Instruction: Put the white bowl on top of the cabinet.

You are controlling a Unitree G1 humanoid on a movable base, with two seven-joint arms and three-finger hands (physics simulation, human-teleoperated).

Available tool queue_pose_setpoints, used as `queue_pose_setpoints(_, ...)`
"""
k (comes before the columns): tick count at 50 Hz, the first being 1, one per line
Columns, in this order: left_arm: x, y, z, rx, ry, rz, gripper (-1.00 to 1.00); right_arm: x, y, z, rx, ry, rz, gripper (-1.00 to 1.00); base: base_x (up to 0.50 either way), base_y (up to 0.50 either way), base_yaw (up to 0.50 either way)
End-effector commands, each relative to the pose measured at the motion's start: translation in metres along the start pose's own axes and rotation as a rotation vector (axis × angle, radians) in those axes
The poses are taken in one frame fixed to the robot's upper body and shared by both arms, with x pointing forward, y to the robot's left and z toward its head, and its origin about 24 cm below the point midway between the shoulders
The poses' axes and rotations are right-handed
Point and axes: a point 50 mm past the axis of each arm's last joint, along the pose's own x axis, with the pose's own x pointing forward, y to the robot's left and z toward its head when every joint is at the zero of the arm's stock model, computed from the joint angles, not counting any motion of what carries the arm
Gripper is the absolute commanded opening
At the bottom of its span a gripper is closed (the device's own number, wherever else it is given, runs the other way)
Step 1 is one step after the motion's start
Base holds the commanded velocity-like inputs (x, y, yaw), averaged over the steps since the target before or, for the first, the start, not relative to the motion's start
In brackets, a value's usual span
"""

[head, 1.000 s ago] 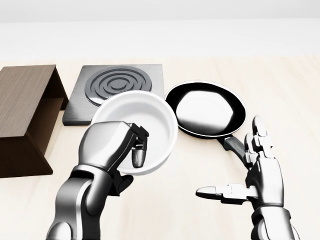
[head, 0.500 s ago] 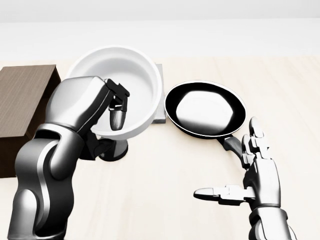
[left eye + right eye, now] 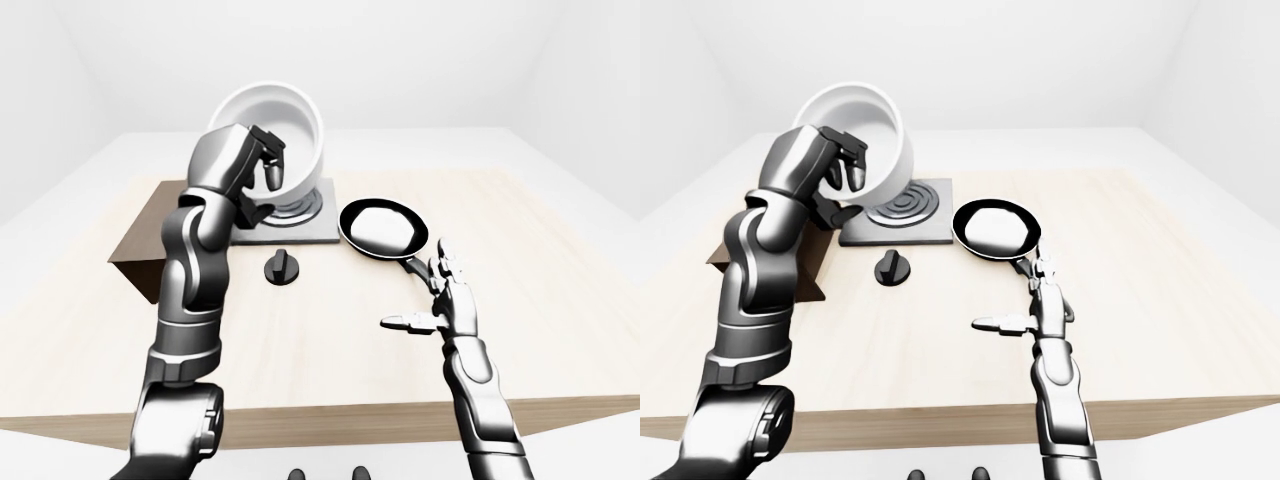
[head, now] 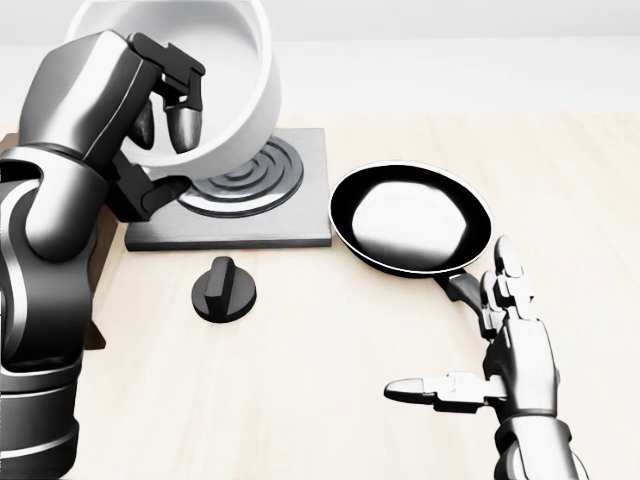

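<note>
Bowl, white, held up in air at upper left of head view, tilted so its opening faces up-left. Left hand wrapped on its rim: fingers curl inside the bowl, palm behind the wall. Grip closed round the rim. Bowl clear of tabletop, overlapping the stove plate in head view.

Cabinet, dark brown wood, sits at left edge of tabletop; mostly hidden behind left arm in head view. In right-eye view only a sliver shows beside the forearm, w/ bowl above and right of it. Bowl not on cabinet top.

Stove plate: grey square slab w/ concentric rings, upper centre-left of head view, flat on tabletop. Black knob lies just below its lower edge, apart from it.

Frying pan, black w/ glossy inside, just right of stove plate, centre-right of head view. Handle runs down-right toward right hand.

Right hand at lower right of head view, fingers spread: thumb points left, other fingers point up, tips near the pan handle. Holds nothing. Can't tell if fingertips touch the handle.

Tabletop light wood, white room behind. Left-eye view shows robot's feet at bottom edge, below tabletop's near edge.
</note>
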Motion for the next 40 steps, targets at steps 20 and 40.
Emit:
queue_pose_setpoints(20,0.025,0.043,-0.08,-0.126,0.25,0.293,-1.0,0.0,0.002,-0.001,-0.004,0.001,0.002,1.0,0.0,0.0,0.0)
queue_pose_setpoints(40,0.019,0.068,-0.142,-0.16,0.522,0.465,-1.0,0.001,0.003,-0.002,-0.004,0.006,0.007,1.0,0.0,0.0,0.0)
